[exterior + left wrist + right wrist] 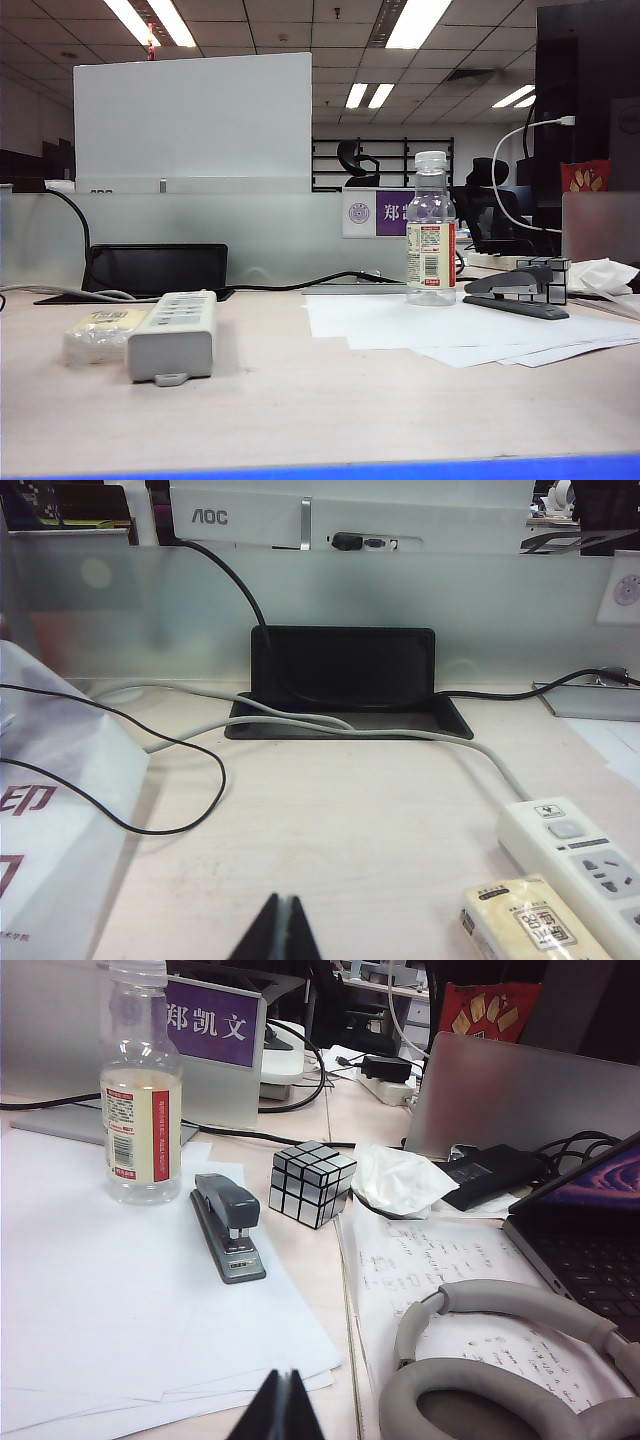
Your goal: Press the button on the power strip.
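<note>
The power strip point(175, 334) is a long light-grey block lying on the left of the desk, its tab end toward the front. In the left wrist view the power strip point(585, 865) shows its far end with the square grey button point(564, 829) beside the first socket, and its grey cord point(420, 734) runs back to the black cable box. My left gripper point(279, 904) is shut and empty, hovering over bare desk well short of the strip. My right gripper point(284, 1380) is shut and empty above the edge of the white papers. Neither arm shows in the exterior view.
A clear-wrapped yellowish packet point(100, 333) lies against the strip. A black cable box point(155, 268) stands behind. White papers point(450, 325), a water bottle point(431, 232) and a dark stapler point(520, 291) occupy the right, with a mirror cube point(312, 1182), headphones point(490, 1360) and a laptop point(590, 1230).
</note>
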Robot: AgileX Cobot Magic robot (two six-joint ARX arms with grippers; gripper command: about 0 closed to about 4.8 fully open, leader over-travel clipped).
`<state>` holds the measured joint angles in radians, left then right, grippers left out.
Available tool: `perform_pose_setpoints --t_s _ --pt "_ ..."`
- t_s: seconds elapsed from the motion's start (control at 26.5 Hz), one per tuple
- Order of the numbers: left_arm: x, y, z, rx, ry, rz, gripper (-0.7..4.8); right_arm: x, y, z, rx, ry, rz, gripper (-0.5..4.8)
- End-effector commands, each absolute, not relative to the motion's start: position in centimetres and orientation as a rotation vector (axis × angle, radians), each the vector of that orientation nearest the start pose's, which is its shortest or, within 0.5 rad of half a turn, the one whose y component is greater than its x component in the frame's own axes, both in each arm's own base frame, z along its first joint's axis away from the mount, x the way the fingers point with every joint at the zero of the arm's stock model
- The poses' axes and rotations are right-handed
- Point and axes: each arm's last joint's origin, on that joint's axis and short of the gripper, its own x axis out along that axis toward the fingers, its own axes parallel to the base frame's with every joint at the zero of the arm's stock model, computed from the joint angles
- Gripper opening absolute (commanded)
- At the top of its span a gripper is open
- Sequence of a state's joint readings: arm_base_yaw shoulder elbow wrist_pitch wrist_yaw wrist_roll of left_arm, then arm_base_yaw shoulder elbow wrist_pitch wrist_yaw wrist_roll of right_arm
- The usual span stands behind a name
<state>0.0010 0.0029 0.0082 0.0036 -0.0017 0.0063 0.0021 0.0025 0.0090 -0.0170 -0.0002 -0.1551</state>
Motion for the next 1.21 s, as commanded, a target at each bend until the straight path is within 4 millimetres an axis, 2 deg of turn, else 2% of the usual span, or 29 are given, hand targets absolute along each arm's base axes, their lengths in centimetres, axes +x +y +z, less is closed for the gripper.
perform_pose_setpoints --t_s 0.04,0.79,0.87,0.9,1.06,1.21 --pt "9.7 0.0 16.8 0.007 -0.022 -0.001 -0.05 9.8 0.0 16.4 -0.158 0.003 0.004 0.0" --pt "9.7 0.0 16.9 0.006 -0.035 -0.001 -0.05 9.8 0.0 16.4 -0.146 0.002 0.005 0.0" --pt "9.6 0.0 18.1 -0.018 -0.123 -0.008 -0.05 9.8 0.0 16.7 -0.038 -0.029 0.004 0.0" --pt "9.2 -0.1 19.6 -0.015 -0.196 -0.023 -0.05 9.7 0.0 17.2 0.017 -0.086 0.006 0.0" --pt "7.5 -0.1 24.8 0.032 -0.365 -0.017 -0.05 9.0 0.0 20.3 0.027 -0.231 0.01 0.0" --pt "7.8 -0.3 27.6 0.047 -0.332 -0.117 -0.05 8.1 0.1 23.3 0.056 -0.311 0.044 0.0"
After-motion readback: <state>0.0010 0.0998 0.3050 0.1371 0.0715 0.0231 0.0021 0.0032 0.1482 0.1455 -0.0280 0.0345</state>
